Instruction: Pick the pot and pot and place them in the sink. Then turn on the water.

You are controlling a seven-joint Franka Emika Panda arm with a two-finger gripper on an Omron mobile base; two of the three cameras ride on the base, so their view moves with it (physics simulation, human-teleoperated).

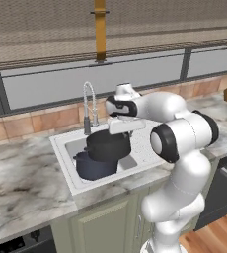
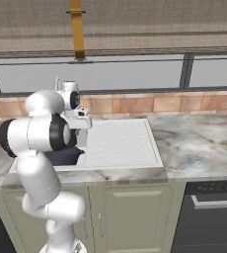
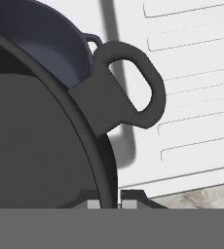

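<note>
Gripping the black pot (image 1: 108,145) by its rim, the claw (image 3: 111,203) is closed with one dark tip on each side of the thin wall, right beside the loop handle (image 3: 128,92). That pot hangs over the basin of the sink (image 1: 61,143), above and partly overlapping the blue pot (image 1: 93,167), which already sits inside on the near side.

The likeliest trouble, as I judge it, is a release from here: the black pot would land on the blue pot's rim, tip, and end up canted or wedged instead of flat on the basin floor. The hold is on an edge only, so the heavy body may swing or slip between the tips if the arm moves sharply. The faucet (image 1: 89,106) stands just beyond, at the far side of the basin, and a careless lift could knock it.

No brand, label or writing can be read on the pots, sink or bench (image 1: 21,183).
</note>
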